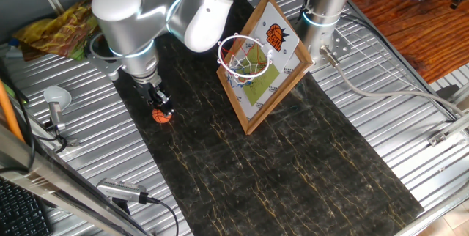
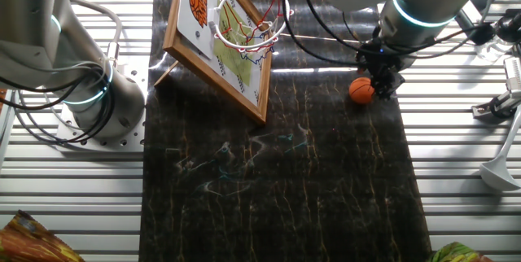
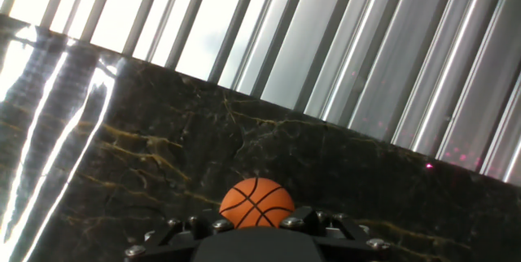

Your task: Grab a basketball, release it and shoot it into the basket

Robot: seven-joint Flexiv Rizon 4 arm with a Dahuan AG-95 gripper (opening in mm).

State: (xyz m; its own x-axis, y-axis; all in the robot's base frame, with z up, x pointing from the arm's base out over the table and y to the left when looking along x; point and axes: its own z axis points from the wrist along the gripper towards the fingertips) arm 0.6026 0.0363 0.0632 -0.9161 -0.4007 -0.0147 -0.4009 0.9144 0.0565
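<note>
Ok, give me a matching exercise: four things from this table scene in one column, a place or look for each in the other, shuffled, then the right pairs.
Things
1. basketball
2. hoop
3. backboard
4. gripper

Descriptions
A. wood-framed, tilted, with a green court print and an orange logo
B. white ring with a net, fixed to the board's face
C. orange with dark seams, low on the black marbled mat, near its edge
D. dark fingers pointing down right at the ball

Pairs: 1-C, 2-B, 3-A, 4-D
</note>
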